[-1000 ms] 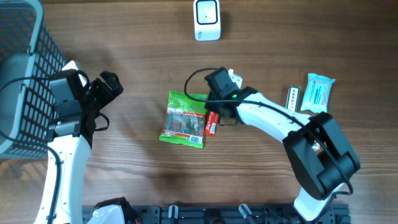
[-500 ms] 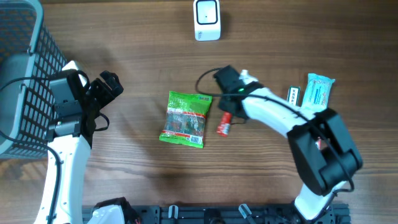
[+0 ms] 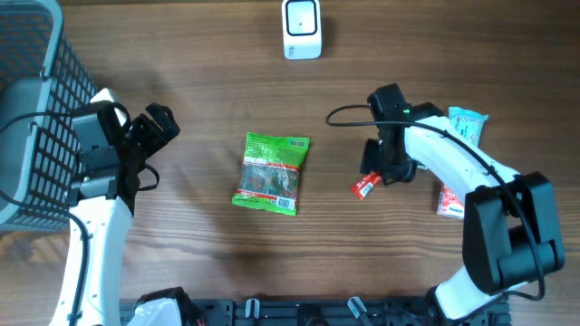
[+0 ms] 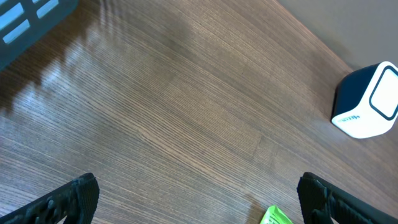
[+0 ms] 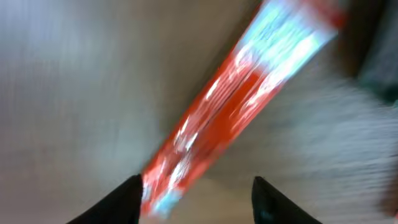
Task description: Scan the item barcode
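Packet (image 3: 364, 186), small and red, lies flat on the table (image 3: 199, 272), over on the right side. The right gripper (image 5: 196, 190) sits just above it. Its two fingers (image 5: 121, 205) stand apart. The packet is thinner than the gap between them, so I think it is not being squeezed (the close-up is very blurry, so this is my best guess).

The packet lies slanted. From above, one end pokes out at the near left of the gripper and the other end hides under it. In the close-up, its long side runs from one finger up and away, not straight down the middle of the gap. I think the fingers would need to turn a bit to pinch its thin sides.

The scanner (image 3: 301, 29) stands at the far edge, well apart from the packet and off to its left. The right arm is much nearer to the packet. The left gripper (image 4: 196, 186) is wide open with nothing in it, far off by the basket (image 3: 27, 100). A green bag (image 3: 270, 172) lies between the two arms.
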Action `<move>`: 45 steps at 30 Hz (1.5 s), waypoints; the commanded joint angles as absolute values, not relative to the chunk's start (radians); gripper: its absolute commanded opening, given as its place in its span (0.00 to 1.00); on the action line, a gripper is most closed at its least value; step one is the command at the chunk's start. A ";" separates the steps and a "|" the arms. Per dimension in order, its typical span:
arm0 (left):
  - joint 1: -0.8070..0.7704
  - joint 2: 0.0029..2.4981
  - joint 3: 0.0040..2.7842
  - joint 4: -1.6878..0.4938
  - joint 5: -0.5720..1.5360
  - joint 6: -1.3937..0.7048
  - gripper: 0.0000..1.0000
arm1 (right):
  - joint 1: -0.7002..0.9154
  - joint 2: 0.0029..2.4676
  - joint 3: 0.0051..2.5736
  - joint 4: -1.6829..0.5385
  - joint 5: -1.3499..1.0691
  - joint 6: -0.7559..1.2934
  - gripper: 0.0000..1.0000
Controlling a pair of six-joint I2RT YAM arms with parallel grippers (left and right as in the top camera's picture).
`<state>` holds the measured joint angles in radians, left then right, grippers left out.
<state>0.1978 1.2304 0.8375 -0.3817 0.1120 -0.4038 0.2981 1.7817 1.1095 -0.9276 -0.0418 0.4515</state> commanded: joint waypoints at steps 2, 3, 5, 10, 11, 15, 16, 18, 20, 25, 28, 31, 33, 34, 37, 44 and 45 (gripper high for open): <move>0.201 1.233 0.845 -0.379 0.103 -0.389 1.00 | 0.337 1.761 1.087 -0.994 -0.173 0.303 0.22; 0.201 1.233 0.845 -0.379 0.103 -0.389 1.00 | 0.340 1.761 1.061 -0.987 -0.150 0.303 0.18; 0.201 1.233 0.845 -0.379 0.103 -0.389 1.00 | 0.340 1.761 1.007 -0.939 -0.111 0.303 0.16; 0.201 1.233 0.845 -0.379 0.103 -0.389 1.00 | 0.351 1.761 0.873 -0.653 -0.190 0.287 0.12; 0.201 1.233 0.845 -0.379 0.103 -0.389 1.00 | 0.353 1.761 0.873 -0.631 -0.249 0.264 0.10; 0.201 1.233 0.845 -0.379 0.103 -0.389 1.00 | 0.354 1.761 0.874 -0.531 -0.436 0.117 0.25; 0.201 1.233 0.845 -0.379 0.102 -0.389 1.00 | 0.354 1.761 0.878 -0.529 -0.436 0.104 0.28; 0.201 1.233 0.845 -0.379 0.103 -0.389 1.00 | 0.354 1.761 0.880 -0.513 -0.436 0.077 0.38; 0.201 1.233 0.845 -0.379 0.103 -0.389 1.00 | 0.354 1.761 0.889 -0.513 -0.419 0.054 0.42; 0.201 1.233 0.845 -0.379 0.103 -0.389 1.00 | 0.353 1.761 0.890 -0.584 -0.389 0.052 0.30; 0.201 1.233 0.845 -0.379 0.103 -0.389 1.00 | 0.354 1.761 0.890 -0.650 -0.152 0.056 0.19; 0.201 1.233 0.845 -0.379 0.103 -0.389 1.00 | 0.354 1.761 0.888 -0.567 -0.078 0.063 0.13; 0.201 1.233 0.845 -0.379 0.103 -0.389 1.00 | 0.355 1.761 0.884 -0.471 -0.078 0.060 0.10; 0.201 1.233 0.845 -0.379 0.103 -0.389 1.00 | 0.355 1.761 0.884 -0.431 -0.079 0.060 0.09; 0.201 1.233 0.845 -0.379 0.103 -0.389 1.00 | 0.354 1.761 0.884 -0.324 -0.100 0.059 0.08; 0.201 1.233 0.845 -0.379 0.103 -0.389 1.00 | 0.353 1.726 0.934 -0.279 -0.255 -0.031 0.19; 0.201 1.233 0.845 -0.379 0.102 -0.389 1.00 | 0.352 1.697 0.960 -0.330 -0.264 -0.056 0.24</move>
<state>0.1978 1.2304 0.8371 -0.3820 0.1089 -0.4038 0.3565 1.7485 0.8986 -0.2649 -0.1749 0.0322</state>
